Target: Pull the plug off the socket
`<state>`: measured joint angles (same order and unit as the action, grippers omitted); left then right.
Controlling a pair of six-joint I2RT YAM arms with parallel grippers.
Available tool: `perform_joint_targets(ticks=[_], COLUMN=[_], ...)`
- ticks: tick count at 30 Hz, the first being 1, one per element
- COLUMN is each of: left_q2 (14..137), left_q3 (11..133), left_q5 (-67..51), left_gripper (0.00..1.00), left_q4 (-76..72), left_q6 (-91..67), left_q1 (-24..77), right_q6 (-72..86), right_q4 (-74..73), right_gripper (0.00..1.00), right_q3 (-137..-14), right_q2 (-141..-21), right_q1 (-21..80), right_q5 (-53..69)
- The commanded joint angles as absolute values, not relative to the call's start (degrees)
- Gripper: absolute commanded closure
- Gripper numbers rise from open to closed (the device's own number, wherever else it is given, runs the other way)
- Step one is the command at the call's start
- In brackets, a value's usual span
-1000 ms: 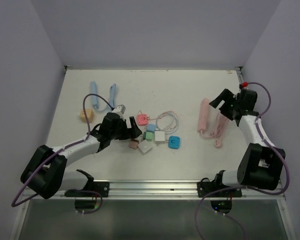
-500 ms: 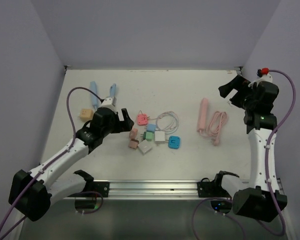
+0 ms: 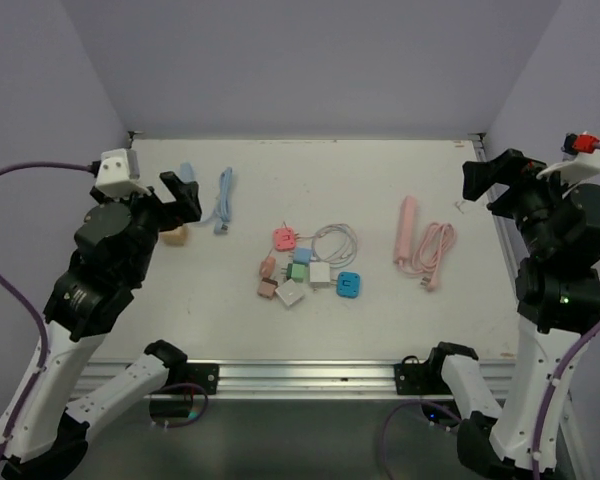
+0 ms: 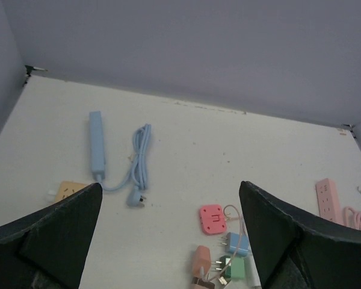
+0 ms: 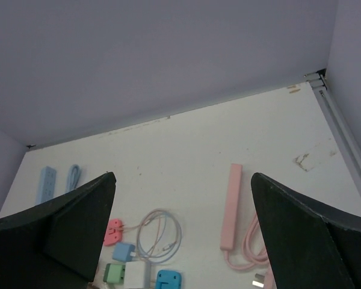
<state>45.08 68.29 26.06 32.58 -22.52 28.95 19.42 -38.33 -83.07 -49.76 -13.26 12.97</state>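
Both arms just swung way up off the worktop [image 3: 370,185]
Left hand [image 3: 177,198] now sits high at 9 o'clock and right hand [image 3: 486,178] at 3, both with fingers spread wide and empty. The peach plug [image 3: 268,266] lies mid-worktop, at 12 o'clock of the brown socket block [image 3: 267,288]. It looks unplugged, so probably done.

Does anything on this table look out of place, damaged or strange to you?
Nothing looks damaged. The small coloured plug adapters lie jumbled in the middle of the white table, some on their sides with prongs showing. One small brownish scuff mark is on the table top near the right edge; what made it cannot be told.
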Motion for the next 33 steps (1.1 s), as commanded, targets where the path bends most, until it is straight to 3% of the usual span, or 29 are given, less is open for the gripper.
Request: perform_joint_targets(ticks=[1, 15, 33], left_q2=[42.6, 32.9, 26.7], left_q3=[75.0, 83.9, 79.3], left_q5=[33.9, 43.3, 49.2], left_gripper=[0.0, 0.0, 0.01], left_q4=[39.7, 42.4, 39.6], left_q6=[-17.6, -14.4, -13.3], left_q1=[28.7, 28.7, 28.7], right_q6=[15.6, 9.5, 9.1], right_q4=[-44.6, -47.4, -41.7], right_gripper=[0.01, 0.01, 0.01], right_q3=[-87.9, -89.3, -81.8], right_q2=[-48.1, -37.2, -33.0], right_q1=[-11.7, -1.6, 1.6], right_q5=[12.3, -3.9, -3.4])
